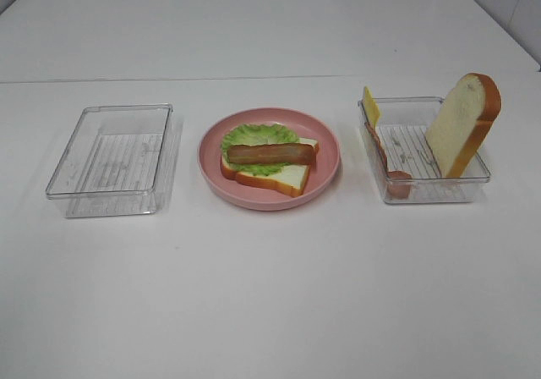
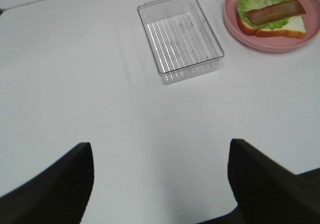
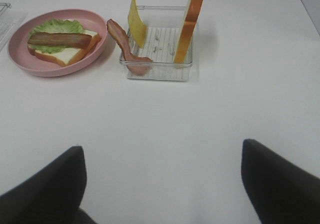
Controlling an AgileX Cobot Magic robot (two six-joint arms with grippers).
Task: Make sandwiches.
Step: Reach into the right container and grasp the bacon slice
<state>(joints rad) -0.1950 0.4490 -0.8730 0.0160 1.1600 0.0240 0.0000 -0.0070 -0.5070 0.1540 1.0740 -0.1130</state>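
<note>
At three o'clock of the sandwich (image 1: 269, 163), cheese (image 1: 370, 107) stood on edge in the bin (image 1: 431, 191) — right end effector (image 3: 161, 146) nearer, fingers spread empty; left end effector (image 2: 160, 144) likewise gaped.

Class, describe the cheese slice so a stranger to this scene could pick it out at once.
Start at the pink plate mid-table, then move to the clear bin on its right. The cheese slice leans against the bin's wall nearest the plate. It is thin and yellow, unlike the thick white bread and the brown bacon strip there.
</note>
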